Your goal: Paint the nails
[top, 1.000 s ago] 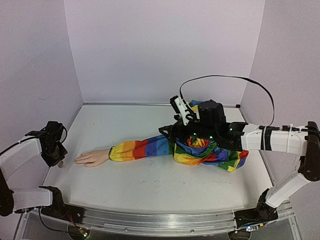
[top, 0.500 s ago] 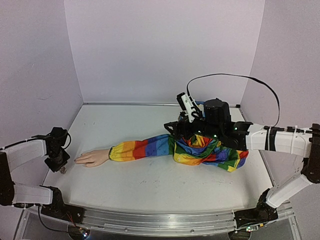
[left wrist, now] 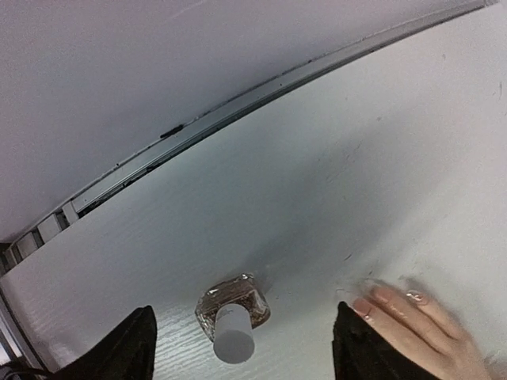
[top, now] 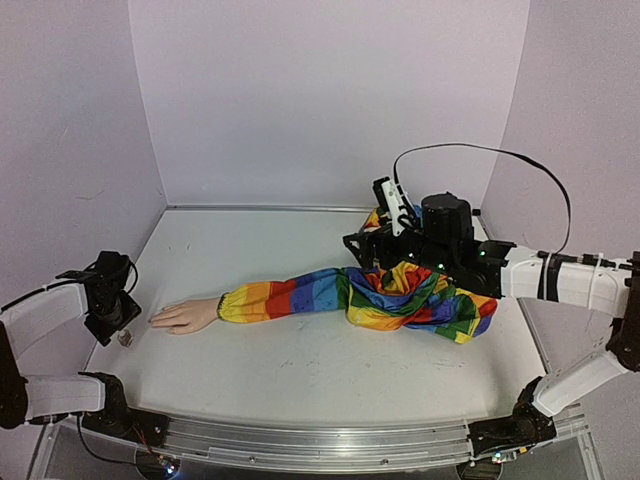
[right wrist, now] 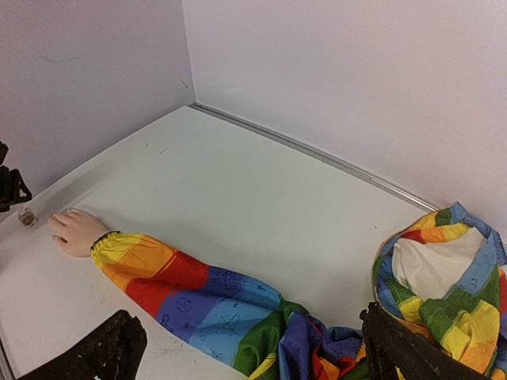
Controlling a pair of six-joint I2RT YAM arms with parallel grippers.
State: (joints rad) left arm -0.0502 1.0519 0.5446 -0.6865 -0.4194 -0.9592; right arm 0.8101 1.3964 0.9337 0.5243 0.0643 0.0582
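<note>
Left wrist view: small clear glass bottle (left wrist: 232,321) is seen untouched between wide-spread left jaws | nails (left wrist: 362,307) of pale mannequin hand (left wrist: 416,332) are laid near it on white bench (left wrist: 317,174) | right jaws are spread wide.

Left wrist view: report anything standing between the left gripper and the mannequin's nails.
Only a small clear white-capped glass bottle stands on the white table between the fingers of the open left gripper, beside the nails of the pale mannequin hand, not touching them.
</note>
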